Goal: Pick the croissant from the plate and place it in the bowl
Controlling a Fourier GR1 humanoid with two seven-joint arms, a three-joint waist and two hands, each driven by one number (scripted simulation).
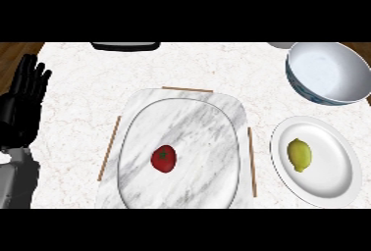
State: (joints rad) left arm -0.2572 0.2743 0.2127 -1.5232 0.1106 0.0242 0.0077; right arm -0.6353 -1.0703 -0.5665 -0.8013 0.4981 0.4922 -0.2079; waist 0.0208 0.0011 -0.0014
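Left hand (25, 98) resting at the counter's left edge, fingers straight and upright, holding nothing; no croissant is visible, the white plate (333, 186) well to its right carrying only a lemon (300, 155), long axis near-vertical in view, with the bowl (348, 95) just beyond; right hand unseen.
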